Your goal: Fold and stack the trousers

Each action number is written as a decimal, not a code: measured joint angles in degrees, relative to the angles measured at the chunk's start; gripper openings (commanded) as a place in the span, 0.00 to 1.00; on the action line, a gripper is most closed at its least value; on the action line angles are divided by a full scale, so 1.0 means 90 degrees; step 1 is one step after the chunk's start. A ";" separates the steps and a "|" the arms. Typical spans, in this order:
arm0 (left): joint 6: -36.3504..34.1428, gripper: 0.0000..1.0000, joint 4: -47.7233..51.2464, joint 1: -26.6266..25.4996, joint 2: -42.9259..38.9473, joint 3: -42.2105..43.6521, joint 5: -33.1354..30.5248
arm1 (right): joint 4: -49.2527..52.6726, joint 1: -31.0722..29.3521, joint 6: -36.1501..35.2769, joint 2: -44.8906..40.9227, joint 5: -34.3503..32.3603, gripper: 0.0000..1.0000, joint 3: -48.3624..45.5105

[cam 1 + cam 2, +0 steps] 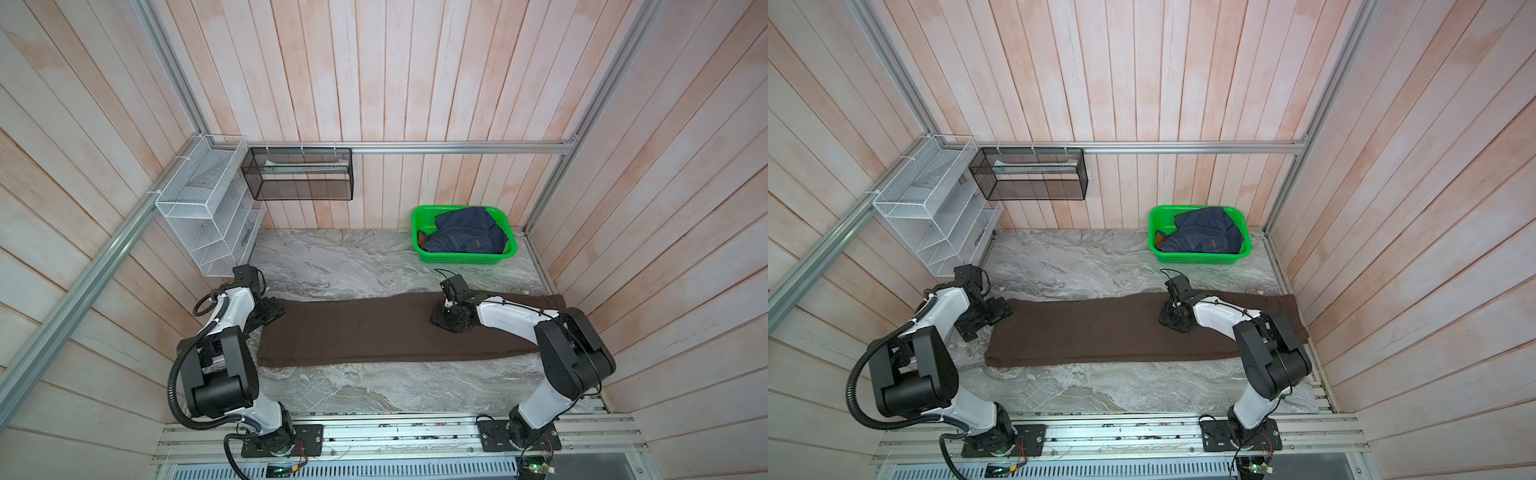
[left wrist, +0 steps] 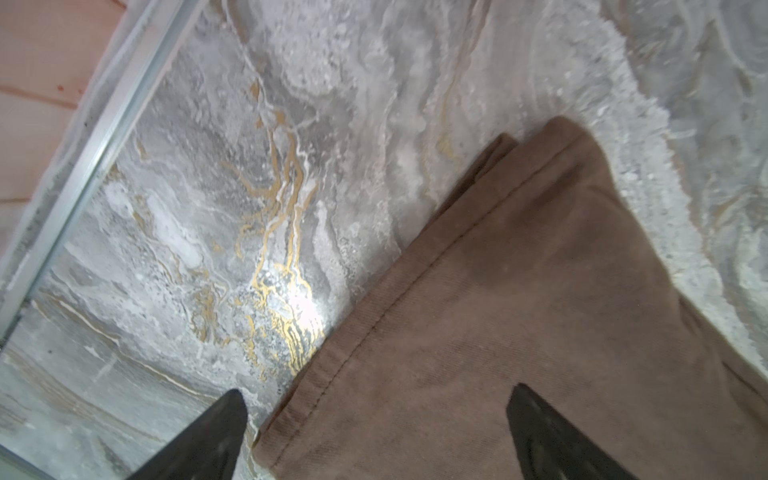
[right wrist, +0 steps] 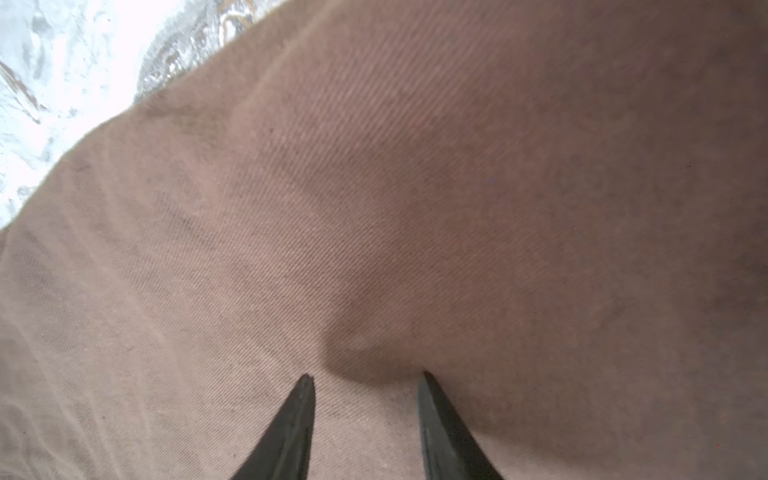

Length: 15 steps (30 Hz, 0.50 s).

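Left pincer (image 2: 376, 390) stands spread wide over the hemmed end of the trousers (image 1: 374, 332), one finger above the marbled surface (image 1: 353, 257) and one above the cloth, gripping nothing. The right pincer (image 3: 365, 375) is half spread with its tips pressed into the brown cloth, and a shadowed pucker sits between them; I cannot tell whether it has a hold.

In both top views the trousers lie as one long flat band across the middle of the frame, the left pincer at its left end and the right pincer right of centre, about midway between the band's upper and lower edges. A green basket (image 1: 465, 259) holding a navy garment (image 1: 465, 232) sits at upper right, well apart.

My guess is that the next fold is being prepared. The right tips may pinch only the top layer, so a lift would peel the legs apart. With the left end unheld, any pull from the right could drag the whole band askew and wrinkle it.
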<state>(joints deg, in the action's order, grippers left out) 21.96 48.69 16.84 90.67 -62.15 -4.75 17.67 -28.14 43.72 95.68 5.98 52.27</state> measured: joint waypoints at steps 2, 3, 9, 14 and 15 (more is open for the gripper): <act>-0.0165 1.00 0.0034 0.0005 0.0024 -0.0138 -0.0017 | -0.0015 0.0000 -0.0002 0.0010 -0.0022 0.42 0.0000; -0.0243 1.00 0.0066 0.0005 0.0056 -0.0221 -0.0022 | -0.0022 0.0000 -0.0005 0.0015 -0.0041 0.42 0.0000; -0.0653 1.00 0.0172 0.0007 0.0571 -0.0663 -0.0029 | -0.0211 0.0046 -0.0046 0.0073 -0.0061 0.42 -0.0012; -0.0831 1.00 0.0223 0.0012 0.1071 -0.0763 0.0034 | -0.0440 0.0146 -0.0066 0.0102 0.0017 0.42 -0.0051; -0.0865 0.99 0.0238 0.0012 0.1156 -0.0763 0.0049 | -0.0478 0.0163 -0.0073 0.0107 0.0041 0.42 -0.0063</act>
<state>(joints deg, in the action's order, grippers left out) 14.17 50.83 16.95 101.08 -69.01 -4.32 13.37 -26.68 43.07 96.64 6.35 51.70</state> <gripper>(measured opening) 0.997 0.423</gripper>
